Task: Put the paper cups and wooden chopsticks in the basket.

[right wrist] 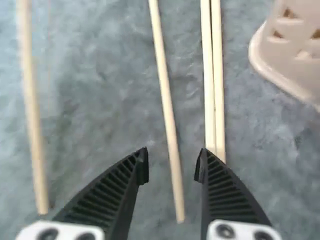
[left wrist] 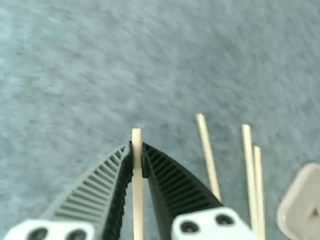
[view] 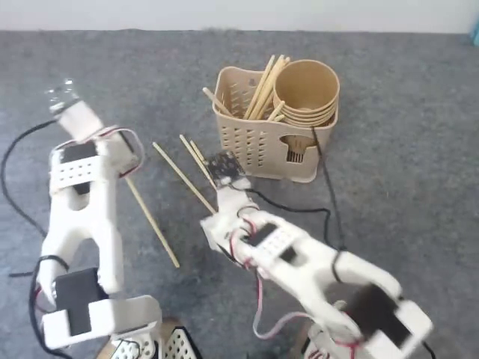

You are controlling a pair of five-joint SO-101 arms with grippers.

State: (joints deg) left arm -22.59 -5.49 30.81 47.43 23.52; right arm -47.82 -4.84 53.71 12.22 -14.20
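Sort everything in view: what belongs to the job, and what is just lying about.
Job: basket; paper cups inside it; upright chopsticks in it; gripped chopstick in shut left tool; lone chopstick at open right tool; loose pair beside basket.
Lying about: black cable; grey carpet.

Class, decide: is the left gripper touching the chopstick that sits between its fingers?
Touching. The left wrist view shows the left gripper with both fingers pressed against the chopstick, no gap on either side.
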